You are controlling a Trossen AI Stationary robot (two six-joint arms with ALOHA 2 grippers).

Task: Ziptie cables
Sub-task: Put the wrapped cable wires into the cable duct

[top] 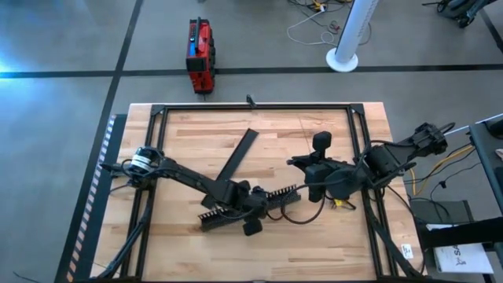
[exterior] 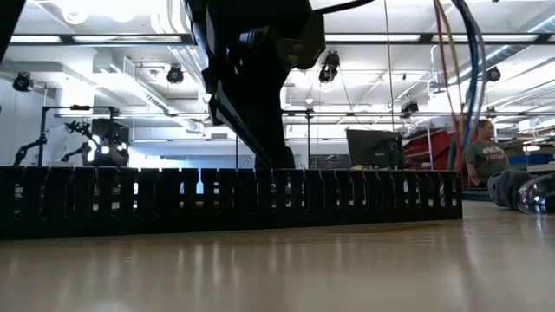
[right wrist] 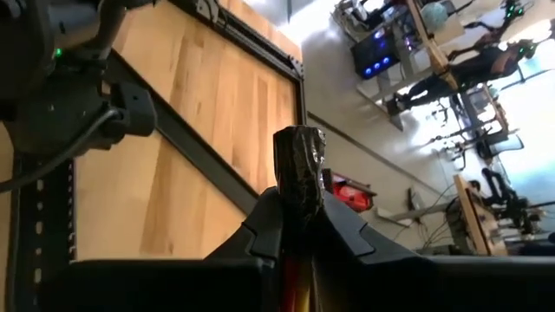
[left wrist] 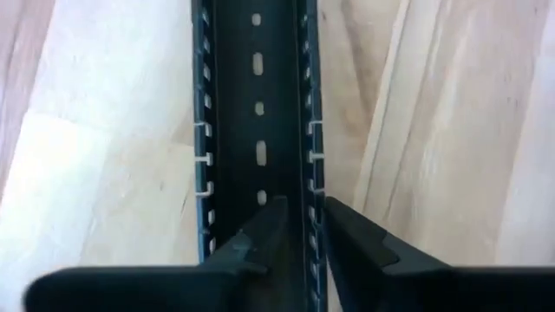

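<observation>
Wooden tabletop [top: 181, 141] carries the slotted black bar [left wrist: 257, 104]; my left pincer [left wrist: 297, 227] straddles one bar wall, fingers narrowly apart. My right pincer [right wrist: 299, 212] clamps the taped end of the cables [right wrist: 299, 169], held up near the tabletop's right side.

A robotics lab or industrial workshop. A wooden workbench [top: 236, 134] stands on a grey concrete floor [top: 71, 47] marked with dark lines. At upper centre of the high view sits a red equipment case [top: 200, 55]; the low view shows strip ceiling lights [exterior: 95, 39], a monitor [exterior: 375, 147] and a seated person [exterior: 484, 160] at right.
</observation>
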